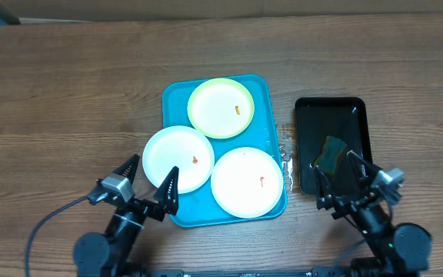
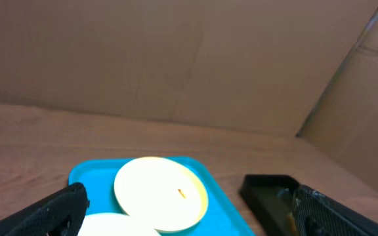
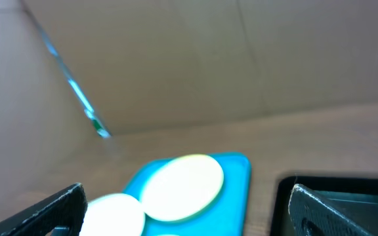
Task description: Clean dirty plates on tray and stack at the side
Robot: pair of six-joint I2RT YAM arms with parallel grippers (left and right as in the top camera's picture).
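Observation:
Three plates lie on the turquoise tray [image 1: 261, 92]. The green-rimmed plate [image 1: 221, 108] is at the back and carries an orange smear. One white plate [image 1: 177, 158] is front left, the other white plate [image 1: 246, 181] front right; both have small red smears. My left gripper [image 1: 149, 183] is open and empty at the tray's front left corner. My right gripper [image 1: 342, 175] is open and empty over the black tray's near end. The left wrist view shows the green-rimmed plate [image 2: 161, 193] on the tray [image 2: 223, 210]. The right wrist view shows it blurred [image 3: 182, 186].
A smaller black tray [image 1: 331, 109] stands right of the turquoise tray and holds a green-yellow sponge [image 1: 331, 153]. Wet spots [image 1: 287, 150] glisten on the wooden table between the trays. Cardboard walls stand behind the table in the wrist views.

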